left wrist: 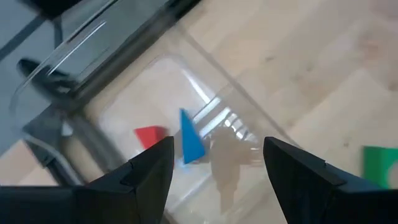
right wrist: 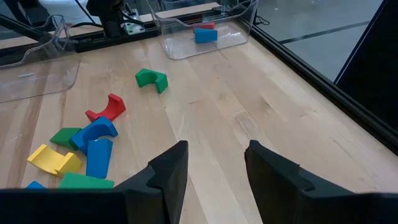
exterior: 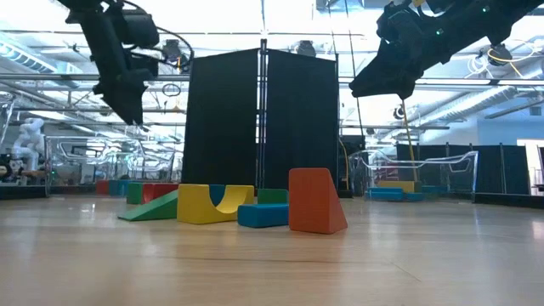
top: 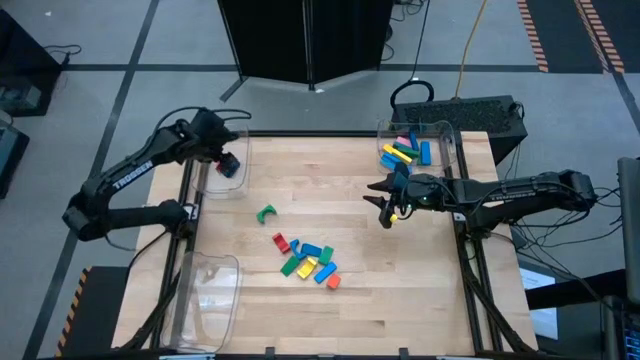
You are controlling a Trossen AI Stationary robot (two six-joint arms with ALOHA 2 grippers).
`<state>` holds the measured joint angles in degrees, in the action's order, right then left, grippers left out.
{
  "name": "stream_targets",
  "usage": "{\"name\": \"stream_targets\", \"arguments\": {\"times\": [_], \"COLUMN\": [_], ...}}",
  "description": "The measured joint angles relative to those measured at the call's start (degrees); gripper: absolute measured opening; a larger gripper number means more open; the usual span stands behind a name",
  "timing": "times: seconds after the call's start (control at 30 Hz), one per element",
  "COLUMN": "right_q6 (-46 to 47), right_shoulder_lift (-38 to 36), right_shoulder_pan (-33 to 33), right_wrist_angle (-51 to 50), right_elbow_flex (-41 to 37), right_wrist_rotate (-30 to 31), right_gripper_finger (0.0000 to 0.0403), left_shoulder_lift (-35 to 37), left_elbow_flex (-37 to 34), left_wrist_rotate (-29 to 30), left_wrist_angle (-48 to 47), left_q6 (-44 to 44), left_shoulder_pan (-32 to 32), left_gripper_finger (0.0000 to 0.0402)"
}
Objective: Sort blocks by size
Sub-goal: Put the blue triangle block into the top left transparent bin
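Left claw [top: 229, 163] is being held open and empty over the far-left bin [top: 236, 186], two blocks inside. Right claw [top: 385, 208] is being held open, empty, above the table [top: 330, 175]. Loose blocks [top: 308, 261] mid-table are being crowded together; neighbours risk being nudged or double-grabbed.

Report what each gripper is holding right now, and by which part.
Nothing is held. The left gripper hangs open above the clear bin; the right gripper hovers open over the table.
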<state>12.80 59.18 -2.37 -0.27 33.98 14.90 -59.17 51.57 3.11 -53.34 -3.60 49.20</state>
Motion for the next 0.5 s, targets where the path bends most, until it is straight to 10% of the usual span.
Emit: {"name": "stream_targets", "arguments": {"times": [0.5], "right_q6": [0.02], "right_shoulder_lift": [0.0], "right_shoulder_pan": [0.0], "right_wrist_angle": [0.0], "right_elbow_flex": [0.0], "right_wrist_rotate": [0.0], "right_gripper_finger": [0.0153], "left_shoulder_lift": [0.63], "left_elbow_flex": [0.0], "left_wrist_rotate": [-6.09], "left_wrist_angle": [10.06], "left_q6": [4.75], "left_shoulder_pan": [-17.39], "left_gripper_finger": [0.0248]}}
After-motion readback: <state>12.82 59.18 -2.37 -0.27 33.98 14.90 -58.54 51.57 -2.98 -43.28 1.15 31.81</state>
